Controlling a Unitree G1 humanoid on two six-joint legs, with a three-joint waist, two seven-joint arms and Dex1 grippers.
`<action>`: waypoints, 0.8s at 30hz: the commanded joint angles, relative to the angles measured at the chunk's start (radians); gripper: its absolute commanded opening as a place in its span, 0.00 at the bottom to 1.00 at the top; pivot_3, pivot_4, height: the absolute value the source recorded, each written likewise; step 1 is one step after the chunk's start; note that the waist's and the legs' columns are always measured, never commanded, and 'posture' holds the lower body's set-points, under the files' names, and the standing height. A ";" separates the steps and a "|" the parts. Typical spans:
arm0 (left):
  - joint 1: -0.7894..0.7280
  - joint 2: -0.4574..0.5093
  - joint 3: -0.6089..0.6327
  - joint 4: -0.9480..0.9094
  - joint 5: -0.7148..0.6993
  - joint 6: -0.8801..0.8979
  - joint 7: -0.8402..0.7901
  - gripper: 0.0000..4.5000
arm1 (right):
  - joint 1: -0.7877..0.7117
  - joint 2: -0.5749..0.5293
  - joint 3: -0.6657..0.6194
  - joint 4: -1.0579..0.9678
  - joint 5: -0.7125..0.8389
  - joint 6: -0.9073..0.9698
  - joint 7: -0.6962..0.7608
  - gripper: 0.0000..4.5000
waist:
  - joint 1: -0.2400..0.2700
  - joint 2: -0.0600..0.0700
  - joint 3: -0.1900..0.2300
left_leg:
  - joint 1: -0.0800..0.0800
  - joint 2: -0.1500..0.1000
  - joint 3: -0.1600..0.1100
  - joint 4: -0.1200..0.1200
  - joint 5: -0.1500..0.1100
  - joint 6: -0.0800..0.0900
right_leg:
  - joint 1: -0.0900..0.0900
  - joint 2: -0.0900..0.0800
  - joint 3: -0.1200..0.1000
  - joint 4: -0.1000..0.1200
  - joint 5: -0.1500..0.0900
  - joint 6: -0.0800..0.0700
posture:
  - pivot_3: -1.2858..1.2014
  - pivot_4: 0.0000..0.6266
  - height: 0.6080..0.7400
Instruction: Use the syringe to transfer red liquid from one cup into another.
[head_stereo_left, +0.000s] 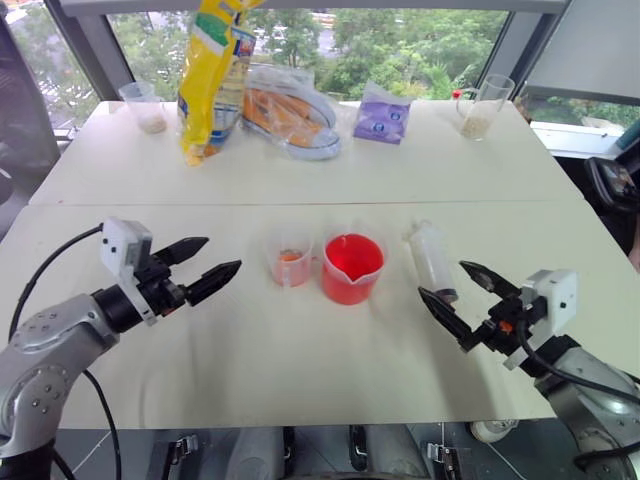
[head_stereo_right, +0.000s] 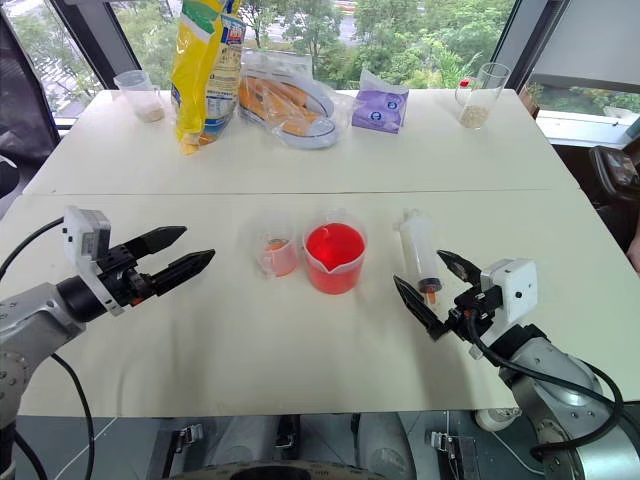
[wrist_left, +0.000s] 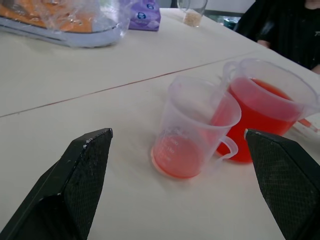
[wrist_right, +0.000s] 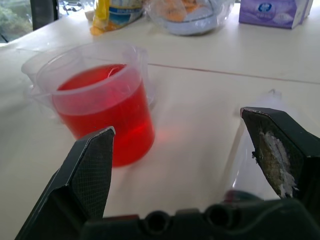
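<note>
Wide spouted cup (head_stereo_left: 352, 268) of red liquid (head_stereo_left: 352, 258) stands upright mid-table; the smaller cup (head_stereo_left: 292, 260), faintly red at its base, sits just beside it at its 9 o'clock. Syringe (head_stereo_left: 432, 258) lies flat at the wide cup's 3 o'clock, apart from it. Left gripper (head_stereo_left: 212, 261) and right gripper (head_stereo_left: 452, 283) both spread wide, empty, the right's fingertips straddling the syringe tip.

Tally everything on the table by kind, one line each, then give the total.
Cups holding red liquid: 2, the wide spouted cup and the smaller cup
Cups with beige grains: 2
Syringe: 1
Yellow bag: 1
Clear bag of orange food: 1
Purple packet: 1
Total: 8
</note>
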 joint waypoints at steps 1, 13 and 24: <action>-0.021 -0.013 -0.026 -0.043 -0.017 0.000 0.027 0.97 | 0.003 -0.029 -0.024 -0.028 0.032 -0.001 0.024 0.98 | 0.000 0.000 0.000 | 0.000 0.000 0.000 0.000 0.000 0.000 | 0.000 0.000 0.000 0.000 0.000 0.000 | 0.52 0.24 1.00; -0.101 0.065 -0.069 -0.003 0.003 -0.009 -0.046 0.97 | -0.062 -0.175 -0.106 0.041 0.122 0.106 0.086 0.98 | 0.001 0.000 0.000 | 0.000 0.000 0.000 0.000 0.000 0.000 | 0.000 0.000 0.000 0.000 0.000 0.000 | 0.52 0.24 1.00; -0.461 0.245 -0.265 0.260 0.042 0.009 -0.453 0.97 | -0.672 -0.509 0.081 0.428 0.275 0.660 0.141 0.98 | -0.009 0.000 0.002 | -0.002 0.000 0.001 -0.001 0.000 0.001 | -0.002 0.003 0.000 -0.002 0.000 0.000 | 0.52 0.24 1.00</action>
